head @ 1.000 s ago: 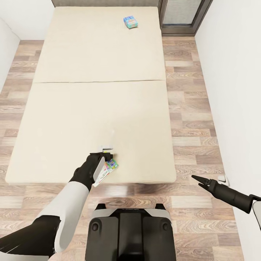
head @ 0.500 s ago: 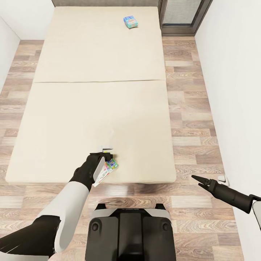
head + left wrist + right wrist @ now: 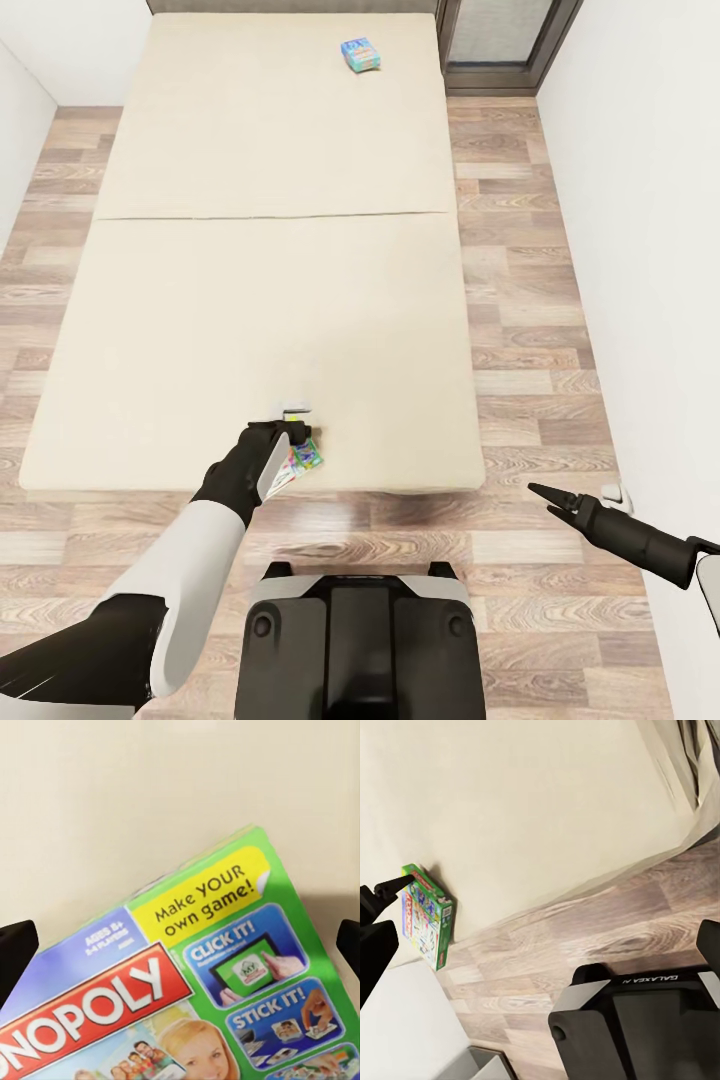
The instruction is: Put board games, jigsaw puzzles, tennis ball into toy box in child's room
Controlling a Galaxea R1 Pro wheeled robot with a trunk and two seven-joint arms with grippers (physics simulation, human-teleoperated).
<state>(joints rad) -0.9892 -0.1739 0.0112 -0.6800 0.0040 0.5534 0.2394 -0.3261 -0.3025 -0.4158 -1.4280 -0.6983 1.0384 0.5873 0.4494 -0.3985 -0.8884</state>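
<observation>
My left gripper (image 3: pixel 296 442) is open over a green-bordered board game (image 3: pixel 303 460) lettered MONOPOLY, lying on the near edge of the beige bed (image 3: pixel 270 300). The left wrist view shows the game's printed face (image 3: pixel 225 975) between two black fingertips (image 3: pixel 15 949). The right wrist view shows the same box (image 3: pixel 427 916) lying on the mattress (image 3: pixel 525 810). A blue board game (image 3: pixel 360 55) lies flat at the bed's far end. My right gripper (image 3: pixel 540 498) hangs open over the floor to the right of the bed, holding nothing.
Wood-plank floor (image 3: pixel 530 330) runs along the bed's right side up to a white wall (image 3: pixel 650 250). A dark-framed door (image 3: pixel 500 40) stands at the far right corner. My own base (image 3: pixel 360 640) sits just short of the bed's foot.
The whole view has shifted slightly, so the bed's near edge sits a little higher in the picture. Both arms keep their pose, and the game stays on the bed under the open left gripper.
</observation>
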